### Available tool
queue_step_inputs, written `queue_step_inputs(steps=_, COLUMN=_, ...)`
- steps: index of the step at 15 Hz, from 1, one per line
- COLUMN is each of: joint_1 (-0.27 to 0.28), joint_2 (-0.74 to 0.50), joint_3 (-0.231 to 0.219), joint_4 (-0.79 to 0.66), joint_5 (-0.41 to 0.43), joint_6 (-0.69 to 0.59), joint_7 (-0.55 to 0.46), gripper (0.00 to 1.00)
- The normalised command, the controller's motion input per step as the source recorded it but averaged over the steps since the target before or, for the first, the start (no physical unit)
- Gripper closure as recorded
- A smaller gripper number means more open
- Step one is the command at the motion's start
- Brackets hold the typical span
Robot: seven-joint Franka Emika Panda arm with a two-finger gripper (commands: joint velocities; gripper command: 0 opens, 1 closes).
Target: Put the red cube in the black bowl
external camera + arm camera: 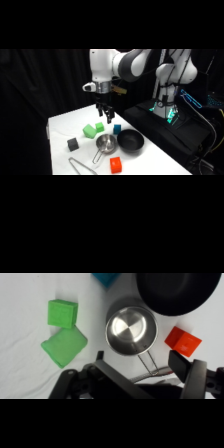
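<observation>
Black curtains behind, white table point(62, 122) w/ matte top, dark gear to the right.

Nearest the side cam: red cube point(115, 164) at the front edge, bright orange-red, smooth faces, sitting on the table, untouched. Left of it, thin metal tongs point(80, 165). Next back: shiny steel pot point(105, 144), round, polished inside, long wire-like handle pointing toward the front. Just right of the pot, black bowl point(130, 140), round, shallow, matte, nothing in it. Dark grey cube point(73, 144) to the left, apart from the rest. Further back: green cube point(99, 126) on/against a flat green block point(89, 131), and a small blue block point(117, 128) near the bowl's far rim.

Gripper point(104, 114) hangs above the steel pot, well back from the red cube, holding nothing. Fingers look spread in the wrist view, one dark finger point(187, 369) near the cube.

Progress, judging by layout: none done yet. Left: reach, grasp, lift, carry to bowl, drop.
</observation>
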Motion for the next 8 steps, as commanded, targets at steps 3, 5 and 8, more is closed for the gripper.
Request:
queue_step_inputs(steps=3, joint_1=0.16, joint_2=0.21, joint_3=0.083, joint_4=0.2, joint_5=-0.181, joint_6=0.08, joint_7=0.51, gripper=0.0)
queue_step_inputs(steps=5, joint_1=0.171, joint_2=0.28, joint_3=0.063, joint_4=0.31, joint_5=-0.192, joint_6=0.05, joint_7=0.48, gripper=0.0)
queue_step_inputs(steps=8, joint_1=0.168, joint_2=0.37, joint_3=0.004, joint_4=0.4, joint_5=-0.24, joint_6=0.04, joint_7=0.48, gripper=0.0)
